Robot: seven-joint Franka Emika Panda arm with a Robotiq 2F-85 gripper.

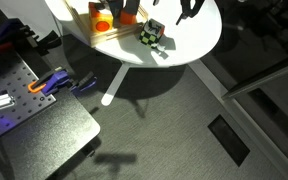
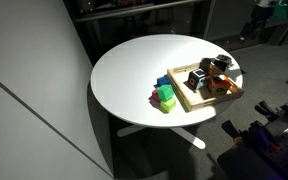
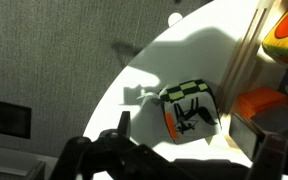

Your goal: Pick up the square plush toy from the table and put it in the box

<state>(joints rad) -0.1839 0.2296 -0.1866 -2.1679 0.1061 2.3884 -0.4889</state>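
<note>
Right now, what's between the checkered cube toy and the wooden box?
Nothing. In the wrist view, only a strip of bare white table separates the square plush toy from the box wall.

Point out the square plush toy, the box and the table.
square plush toy (image 3: 189, 108), wrist view, checkered upper face.
box (image 1: 81, 17), an exterior view, bare light wood at its end.
table (image 2: 134, 70), an exterior view, bare white top.
</note>
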